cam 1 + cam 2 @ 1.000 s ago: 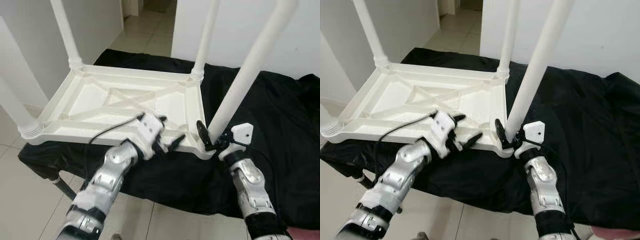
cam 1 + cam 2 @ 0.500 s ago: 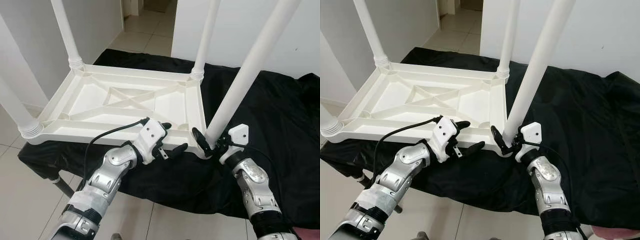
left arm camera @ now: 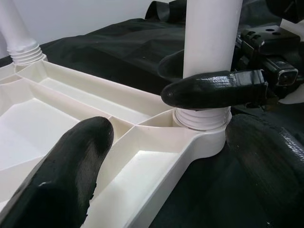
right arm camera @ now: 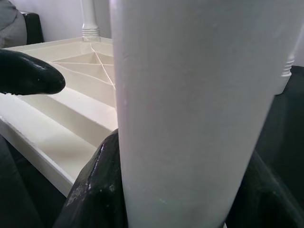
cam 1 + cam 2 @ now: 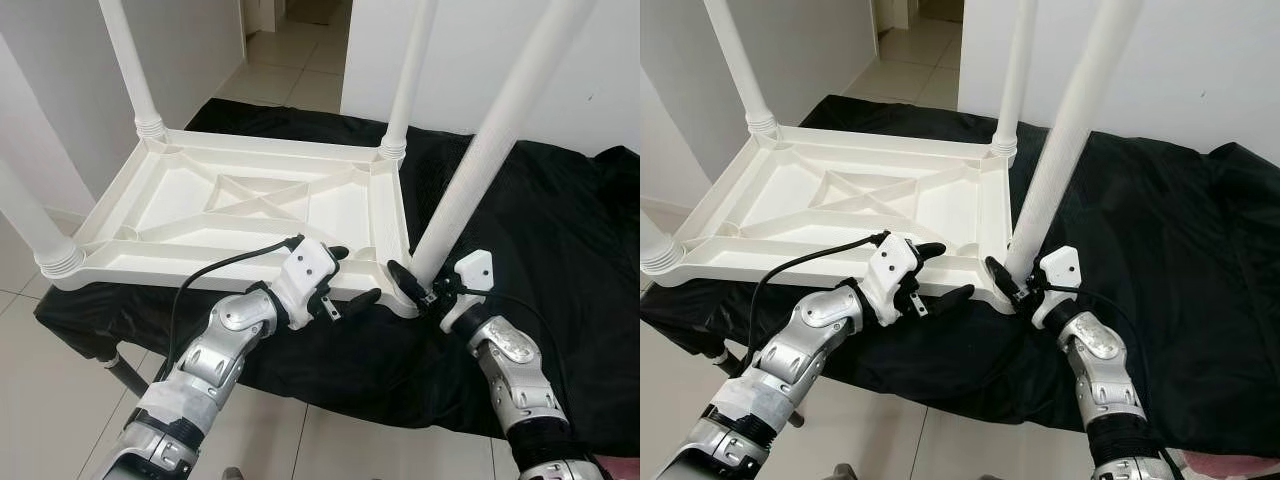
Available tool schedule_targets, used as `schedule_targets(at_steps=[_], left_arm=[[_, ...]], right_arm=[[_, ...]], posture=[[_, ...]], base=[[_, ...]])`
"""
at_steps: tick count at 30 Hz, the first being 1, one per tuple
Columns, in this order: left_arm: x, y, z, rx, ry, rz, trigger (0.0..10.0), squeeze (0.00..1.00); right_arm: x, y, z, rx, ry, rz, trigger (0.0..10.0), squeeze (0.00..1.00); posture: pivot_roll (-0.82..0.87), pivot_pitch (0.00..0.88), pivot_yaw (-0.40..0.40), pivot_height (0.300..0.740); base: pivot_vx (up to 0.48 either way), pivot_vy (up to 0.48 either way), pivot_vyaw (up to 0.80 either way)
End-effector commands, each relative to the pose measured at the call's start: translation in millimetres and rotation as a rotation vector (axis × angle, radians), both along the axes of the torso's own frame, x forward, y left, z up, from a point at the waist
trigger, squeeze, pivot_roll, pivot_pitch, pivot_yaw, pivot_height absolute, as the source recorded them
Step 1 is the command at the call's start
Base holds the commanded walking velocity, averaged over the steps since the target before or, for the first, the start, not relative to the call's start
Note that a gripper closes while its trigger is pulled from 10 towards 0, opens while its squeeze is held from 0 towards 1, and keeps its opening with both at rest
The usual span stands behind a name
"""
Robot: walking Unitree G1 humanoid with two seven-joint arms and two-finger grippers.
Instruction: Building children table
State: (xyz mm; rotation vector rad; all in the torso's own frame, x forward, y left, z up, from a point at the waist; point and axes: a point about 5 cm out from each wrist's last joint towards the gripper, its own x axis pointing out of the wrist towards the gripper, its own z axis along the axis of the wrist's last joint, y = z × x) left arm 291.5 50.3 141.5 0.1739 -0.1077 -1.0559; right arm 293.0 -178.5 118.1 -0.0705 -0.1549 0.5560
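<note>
While our right gripper (image 5: 418,287) pinched the stiff, likely slippery table leg (image 5: 478,160) low at center right, our left gripper (image 5: 350,276) stood spread beside it.

Table: white plastic children's table top (image 5: 250,205), upside down on black cloth.
Legs: four white plastic tube legs (image 5: 490,150) upright at corners.

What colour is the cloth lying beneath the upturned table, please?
Black cloth, plain and unpatterned, under the white table; clearest in the right eye view.
</note>
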Motion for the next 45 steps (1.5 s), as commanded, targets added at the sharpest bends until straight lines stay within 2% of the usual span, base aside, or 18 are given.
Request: schedule_targets(at_steps=[1,3,4,11,14,20,22,23,26,28,30,35,36,37,38,39,42,45], left_arm=[[-6.6,-4.5,-1.3,0.034,0.014,-0.126,10.0,0.00],[-6.9,-4.6,-1.4,0.035,0.015,-0.126,10.0,0.00],[-9.1,-7.2,-2.2,0.029,0.021,-0.130,10.0,0.00],[-12.3,-9.3,-3.6,0.025,0.024,-0.130,10.0,0.00],[-13.8,-9.6,-5.1,0.020,0.032,-0.126,10.0,0.00],[-15.0,-9.2,-4.3,-0.001,0.046,-0.115,10.0,0.00],[-14.6,-8.0,-4.7,-0.001,0.049,-0.108,10.0,0.00],[-14.6,-8.0,-4.7,-0.001,0.049,-0.108,10.0,0.00],[-13.1,-6.6,-3.8,-0.005,0.049,-0.094,10.0,0.00],[-12.3,-6.0,-3.2,-0.009,0.048,-0.085,10.0,0.00],[-12.3,-5.8,-3.3,-0.014,0.051,-0.081,10.0,0.00],[-14.9,-7.7,-3.8,-0.011,0.051,-0.091,10.0,0.00],[-15.1,-7.9,-3.9,-0.010,0.051,-0.092,10.0,0.00],[-15.1,-7.9,-3.9,-0.010,0.051,-0.092,10.0,0.00],[-15.1,-7.9,-3.8,-0.011,0.052,-0.091,10.0,0.00],[-14.9,-7.3,-3.3,-0.011,0.053,-0.089,10.0,0.00],[-15.3,-6.4,-3.5,-0.009,0.053,-0.089,10.0,0.00],[-15.7,-5.3,-4.0,-0.007,0.056,-0.088,10.0,0.00]], right_arm=[[-2.7,0.4,-4.9,0.013,0.026,-0.005,0.0,0.00],[-2.8,0.3,-4.9,0.017,0.026,-0.010,0.0,0.00],[-4.3,4.7,-0.8,0.061,0.011,-0.071,10.0,0.00],[-9.1,10.5,1.3,0.104,-0.009,-0.158,10.0,0.00],[-11.0,12.6,-4.7,0.109,0.005,-0.306,10.0,0.00],[-13.5,18.7,-7.8,0.118,0.034,-0.448,10.0,0.00],[-14.0,20.9,-13.9,0.118,0.101,-0.595,10.0,0.00],[-14.0,20.9,-13.9,0.118,0.101,-0.595,10.0,0.00],[-14.6,25.8,-18.6,0.153,0.145,-0.753,10.0,0.00],[-13.6,37.7,-18.4,0.191,0.153,-0.763,10.0,0.00],[-11.8,44.7,-12.5,0.202,0.127,-0.707,10.0,0.00],[-13.2,42.3,-9.0,0.192,0.095,-0.692,10.0,0.00],[-14.0,42.6,-9.7,0.186,0.095,-0.685,10.0,0.34],[-14.0,42.6,-9.7,0.186,0.095,-0.685,10.0,0.34],[-14.5,43.2,-10.0,0.188,0.095,-0.671,10.0,1.00],[-16.9,45.9,-7.5,0.204,0.083,-0.627,10.0,1.00],[-17.7,43.3,-6.7,0.198,0.082,-0.635,10.0,1.00],[-17.4,33.6,-2.8,0.168,0.049,-0.587,10.0,1.00]], posture=[[-0.05,0.000,-0.008,0.740],[-0.05,0.000,-0.008,0.740],[-0.05,0.000,-0.018,0.740],[-0.06,0.000,-0.022,0.740],[-0.06,0.000,-0.023,0.740],[-0.07,0.000,-0.021,0.740],[-0.06,0.000,-0.024,0.740],[-0.06,0.000,-0.024,0.740],[-0.06,0.000,-0.032,0.740],[-0.06,0.000,-0.033,0.740],[-0.06,0.000,-0.028,0.740],[-0.06,0.000,-0.035,0.740],[-0.05,0.000,-0.035,0.740],[-0.05,0.000,-0.035,0.740],[-0.05,0.000,-0.035,0.740],[-0.05,0.000,-0.035,0.740],[-0.05,0.000,-0.035,0.740],[-0.05,0.000,-0.034,0.740]], base=[[0.000,0.000,0.00],[0.000,0.000,0.00],[0.000,0.000,0.00],[0.000,0.000,0.00],[0.000,0.000,0.00],[0.000,0.000,0.00],[0.000,0.000,0.00],[0.000,0.000,0.00],[0.000,0.000,0.00],[0.000,0.000,0.00],[0.000,0.000,0.00],[0.000,0.000,0.00],[0.000,0.000,0.00],[0.000,0.000,0.00],[0.000,0.000,0.00],[0.000,0.000,0.00],[0.000,0.000,0.00],[0.000,0.000,0.00]])
